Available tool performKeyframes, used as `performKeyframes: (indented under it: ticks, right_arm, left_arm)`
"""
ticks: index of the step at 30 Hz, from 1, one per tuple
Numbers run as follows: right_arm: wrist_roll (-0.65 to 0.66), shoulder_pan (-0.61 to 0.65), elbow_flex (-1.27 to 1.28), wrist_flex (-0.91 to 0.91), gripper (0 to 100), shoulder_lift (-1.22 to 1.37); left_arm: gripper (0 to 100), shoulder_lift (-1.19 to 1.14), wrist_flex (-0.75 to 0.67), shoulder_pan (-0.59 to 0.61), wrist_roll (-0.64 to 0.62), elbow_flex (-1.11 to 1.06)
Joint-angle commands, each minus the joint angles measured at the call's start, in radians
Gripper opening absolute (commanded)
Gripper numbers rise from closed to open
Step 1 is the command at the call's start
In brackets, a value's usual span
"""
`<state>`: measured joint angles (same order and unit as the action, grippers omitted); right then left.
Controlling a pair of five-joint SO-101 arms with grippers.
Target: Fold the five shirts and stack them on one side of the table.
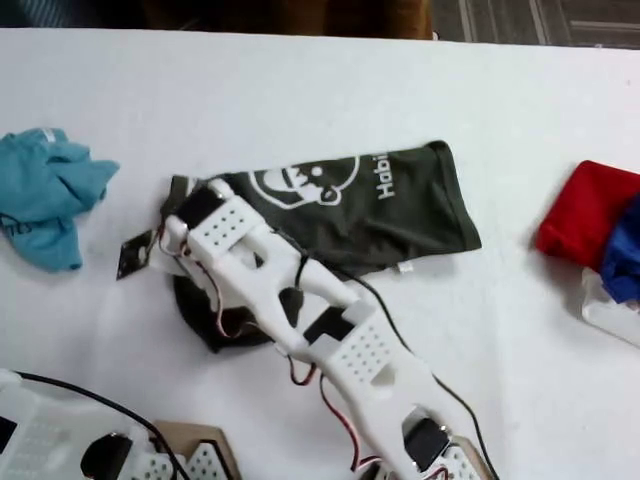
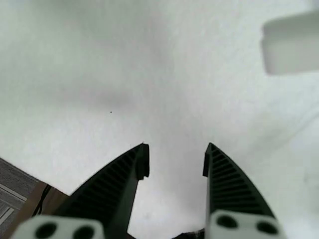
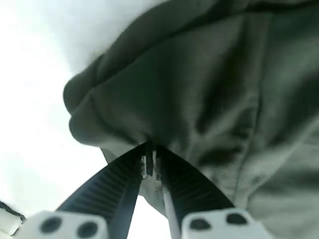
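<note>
A dark green shirt [image 1: 370, 205] with a white print lies partly folded across the middle of the white table [image 1: 300, 90]. The right arm comes in from the front edge, and my right gripper [image 1: 172, 232] sits at the shirt's left end. In the right wrist view the right gripper [image 3: 151, 155] is shut on a bunched fold of the dark green shirt [image 3: 199, 89]. A crumpled light blue shirt [image 1: 50, 190] lies at the far left. At the right edge a red shirt [image 1: 585, 215] lies under a blue shirt [image 1: 625, 250]. My left gripper [image 2: 174, 162] stands open over bare table.
The left arm's base [image 1: 60, 440] rests at the front left corner with a black cable. A white cloth [image 1: 610, 310] lies below the blue shirt at the right edge. A blurred white block [image 2: 291, 42] shows beyond the left gripper.
</note>
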<state>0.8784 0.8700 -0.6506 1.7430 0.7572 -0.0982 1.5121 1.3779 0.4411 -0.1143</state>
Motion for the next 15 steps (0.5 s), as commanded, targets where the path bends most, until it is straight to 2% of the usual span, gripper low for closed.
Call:
performKeyframes:
  ticks: [1, 4, 7, 10, 12, 15]
  right_arm:
    - [0.011, -0.008, -0.015, 0.025, 1.9, -0.147]
    - [0.009, -0.044, -0.015, 0.025, 1.9, -0.254]
    - [0.005, -0.125, -0.015, 0.022, 1.9, -0.332]
    - [0.003, -0.257, -0.023, 0.016, 1.9, -0.332]
    - [-0.005, -0.361, -0.021, -0.015, 1.9, -0.314]
    - [-0.091, -0.516, -0.023, -0.12, 1.9, -0.277]
  left_arm:
    - [20, 0.051, 0.02, -0.029, 0.003, 0.03]
    - [20, 0.051, 0.089, -0.141, -0.008, 0.039]
    - [16, 0.052, 0.117, -0.319, -0.109, 0.042]
    - [6, 0.049, 0.089, -0.512, -0.241, 0.128]
    - [4, 0.049, 0.058, -0.635, -0.276, 0.205]
    - [4, 0.049, 0.017, -0.819, -0.364, 0.295]
